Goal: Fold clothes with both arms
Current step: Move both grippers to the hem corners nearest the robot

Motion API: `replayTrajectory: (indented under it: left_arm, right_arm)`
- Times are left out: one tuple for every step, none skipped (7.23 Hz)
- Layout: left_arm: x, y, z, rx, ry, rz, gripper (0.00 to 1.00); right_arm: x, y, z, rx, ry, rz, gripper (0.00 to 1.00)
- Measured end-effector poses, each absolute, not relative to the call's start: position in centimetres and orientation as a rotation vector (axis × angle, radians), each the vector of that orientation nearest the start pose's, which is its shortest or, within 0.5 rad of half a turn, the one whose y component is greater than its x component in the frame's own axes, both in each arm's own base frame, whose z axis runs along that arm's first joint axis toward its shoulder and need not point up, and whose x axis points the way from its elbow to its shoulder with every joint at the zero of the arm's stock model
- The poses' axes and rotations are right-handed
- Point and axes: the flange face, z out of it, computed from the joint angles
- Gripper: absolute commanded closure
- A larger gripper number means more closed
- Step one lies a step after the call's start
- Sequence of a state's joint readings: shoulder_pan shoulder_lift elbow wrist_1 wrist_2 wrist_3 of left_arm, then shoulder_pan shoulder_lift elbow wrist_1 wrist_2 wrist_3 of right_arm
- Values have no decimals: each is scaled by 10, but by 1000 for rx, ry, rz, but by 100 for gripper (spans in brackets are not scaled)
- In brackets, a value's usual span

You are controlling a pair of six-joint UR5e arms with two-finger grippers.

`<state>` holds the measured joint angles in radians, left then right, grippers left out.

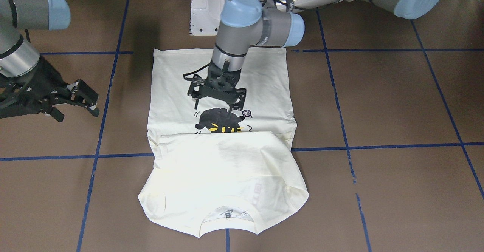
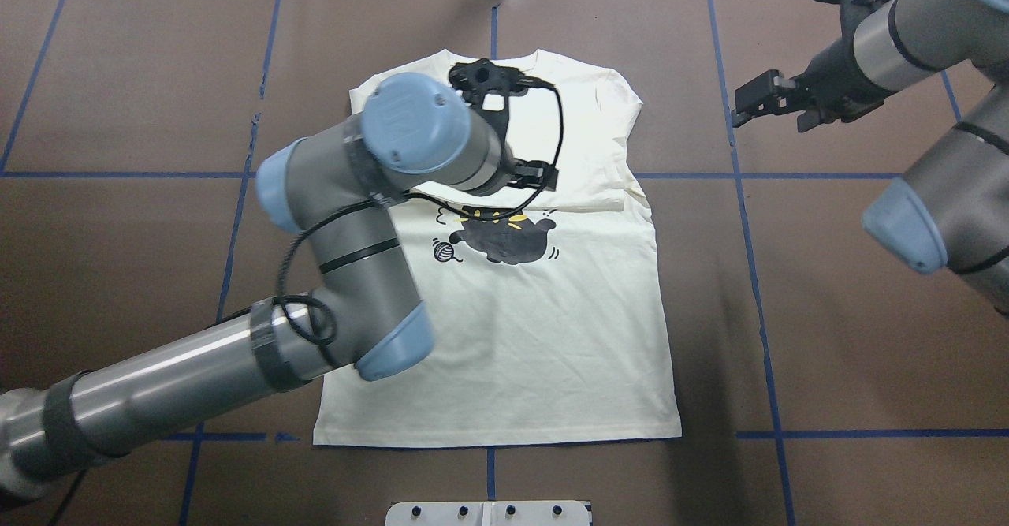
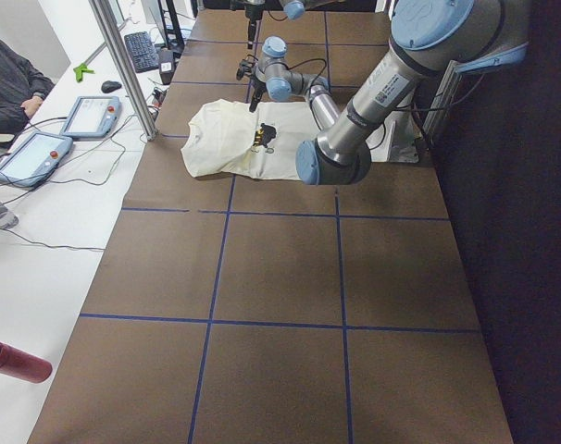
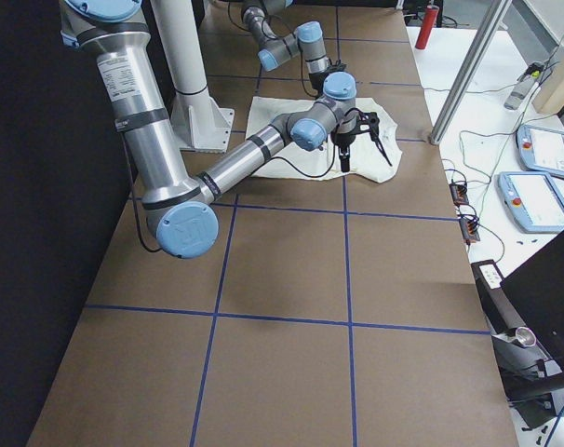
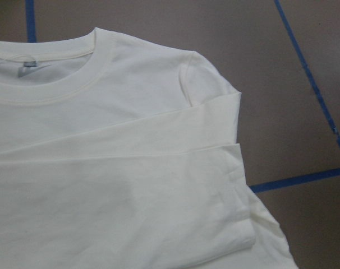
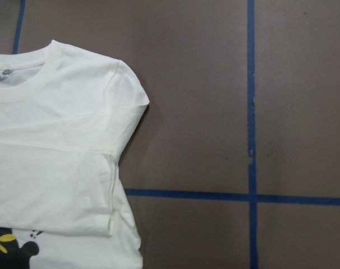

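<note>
The cream T-shirt (image 1: 227, 169) lies flat on the brown table, print side up, collar at the far end from the robot. Its sleeves are folded across the chest and cover part of the black cat print (image 2: 504, 238). My left gripper (image 2: 512, 128) hangs above the chest, near the collar, jaws spread and empty. Its wrist view shows the collar and folded sleeves (image 5: 131, 168), no fingers. My right gripper (image 2: 757, 104) is open and empty, off the shirt beside its shoulder. Its wrist view shows that shoulder (image 6: 46, 140) and bare table.
The white pedestal base (image 1: 211, 10) stands at the hem end of the shirt. Blue tape lines (image 1: 378, 146) cross the table. Teach pendants (image 3: 31, 157), a metal post (image 3: 123, 65) and a red bottle (image 3: 17, 361) sit on the white side bench, by a seated person (image 3: 7, 83).
</note>
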<state>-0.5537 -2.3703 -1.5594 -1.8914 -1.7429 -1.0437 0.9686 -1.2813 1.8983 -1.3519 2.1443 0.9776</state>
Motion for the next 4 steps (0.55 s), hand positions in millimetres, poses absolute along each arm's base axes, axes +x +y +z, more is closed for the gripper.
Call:
replayTrajectory:
  left_arm:
    - [511,-454,171,431,1026,84,0]
    - [481,-435,203,424,1023,87,0]
    - [457,-418,230,413,1020,79,0]
    - [438,-401,256,390,1026,55,14]
  right_arm:
    - [-274,-476,322,169,-961,174,0]
    - [-294,-433,320,156,-955,239,1]
    - [-314,-388,316,148,-952,288,3]
    - [-335,-345,310,136,-957,322,7]
